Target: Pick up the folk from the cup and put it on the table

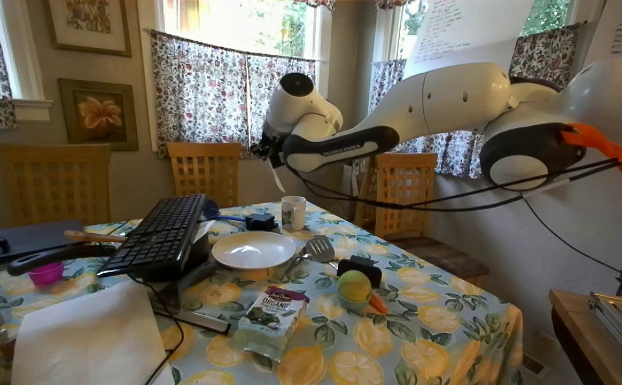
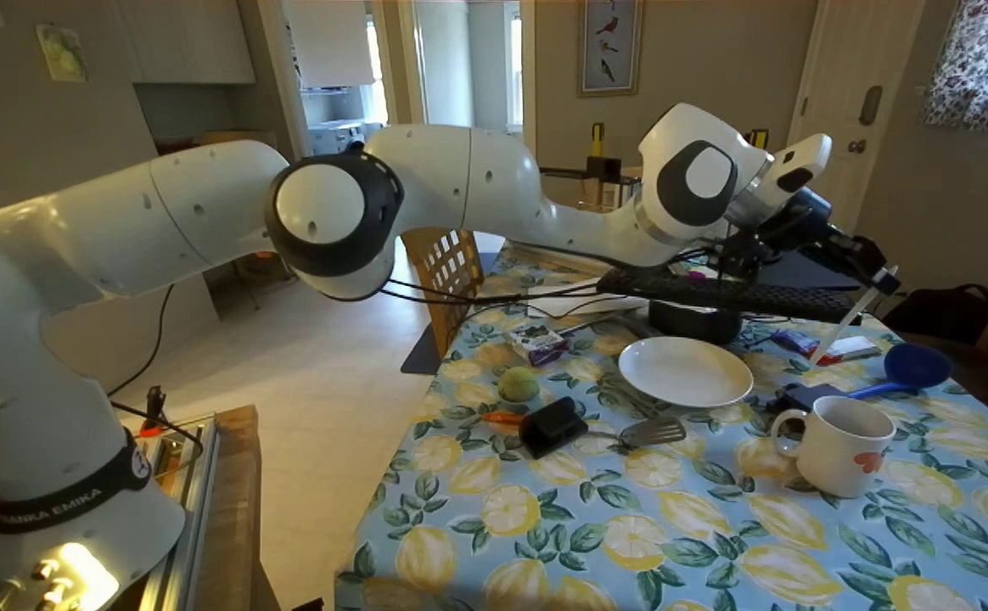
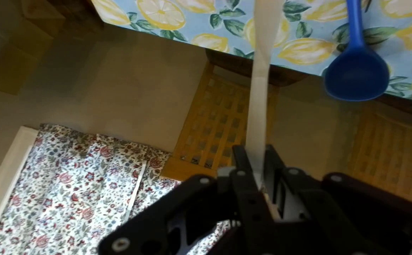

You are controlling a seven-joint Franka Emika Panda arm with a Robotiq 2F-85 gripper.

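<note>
Gripping a slim pale utensil (image 3: 258, 102) by one end, pinched firmly between the fingers of the claw (image 3: 255, 152); cannot tell whether a fork. Holding it tilted, free end downward, raised above the level of the worktop (image 2: 579, 543) and apart from the white cup (image 1: 295, 213) in both exterior views. Can see the cup upright on the worktop in an exterior view, close to the far right corner. Farther in from that corner, can make out a round white plate (image 1: 254, 250), with a tilted black keyboard (image 1: 156, 235) near the left side of it and a slotted spatula (image 1: 320, 249) just beside the right. In the wrist view, can see a blue ladle (image 3: 357, 74), overlapping an edge of the worktop with its bowl. Toward the near edge, in an exterior view, can find a snack packet (image 1: 273, 318) lying flat and a round yellow-green thing (image 1: 354, 286) between packet and right edge, well apart from the cup.
</note>
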